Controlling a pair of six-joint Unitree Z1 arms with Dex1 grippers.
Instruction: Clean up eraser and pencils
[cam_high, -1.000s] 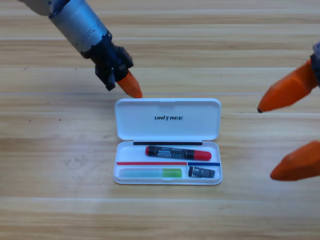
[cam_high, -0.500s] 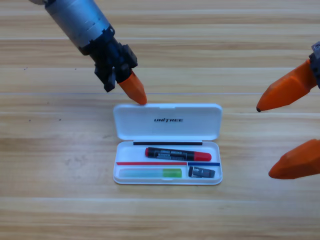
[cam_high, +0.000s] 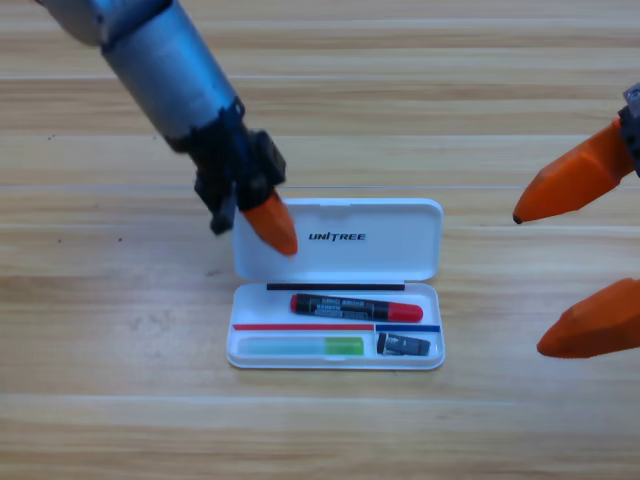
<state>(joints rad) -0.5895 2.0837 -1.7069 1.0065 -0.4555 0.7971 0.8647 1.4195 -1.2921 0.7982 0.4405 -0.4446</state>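
Right jaws (cam_high: 575, 265) apart; left jaws (cam_high: 272, 224) above case lid (cam_high: 380, 235).

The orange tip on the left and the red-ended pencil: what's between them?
In the high view, only the case's open white lid lies between the left gripper and the red-ended pencil.

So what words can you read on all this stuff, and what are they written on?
"UNITREE": black letters on the open lid of the white case.
The red-ended pencil: print on its black middle, too small to read.
The eraser: white markings, too small to read.
The green pencil: no writing visible.
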